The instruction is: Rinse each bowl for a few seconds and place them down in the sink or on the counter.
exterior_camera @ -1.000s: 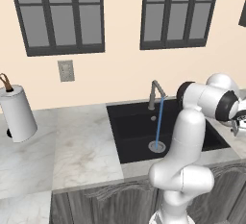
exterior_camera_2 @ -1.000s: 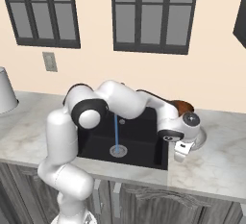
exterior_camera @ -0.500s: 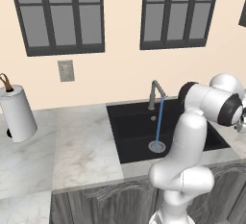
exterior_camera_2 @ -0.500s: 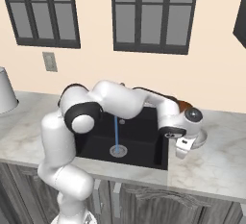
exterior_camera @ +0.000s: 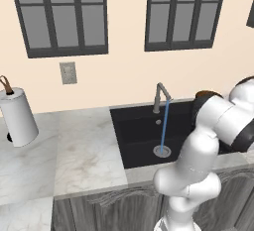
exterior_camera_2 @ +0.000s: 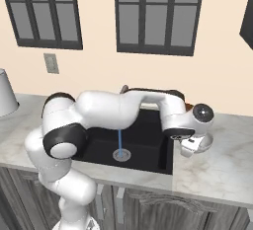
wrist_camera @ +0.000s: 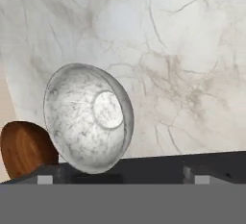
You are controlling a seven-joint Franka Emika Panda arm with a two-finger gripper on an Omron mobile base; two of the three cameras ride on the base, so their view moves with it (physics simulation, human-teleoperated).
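Gripper (exterior_camera_2: 191, 147) hangs at the end of the arm over the counter (exterior_camera_2: 217, 170), just right of the sink (exterior_camera_2: 148, 145). In the hand view the gripper (wrist_camera: 123, 180) has its two tips far apart at the bottom corners, so the fingers are spread.

Findings, largest first:

- The counter (exterior_camera: 84, 150) is pale marble with brownish veins and runs on both sides of the basin; it also forms the backdrop of the hand view (wrist_camera: 192, 50).
- The sink (exterior_camera: 139, 136) is a black recessed rectangle. Its grey gooseneck tap (exterior_camera: 159, 93) is running: a thin blue stream (exterior_camera: 163, 126) falls onto the round silver drain (exterior_camera: 161, 151).
- A paper towel roll (exterior_camera: 17, 116) stands on the counter well to the left.
- A grey-white marbled bowl (wrist_camera: 86, 119) is tipped, its inside facing the hand camera, close before the fingers (exterior_camera_2: 200, 144). Whether either finger touches it cannot be determined.
- A reddish-brown bowl (wrist_camera: 24, 148) lies just beside it, partly hidden behind it; contact between them cannot be confirmed.
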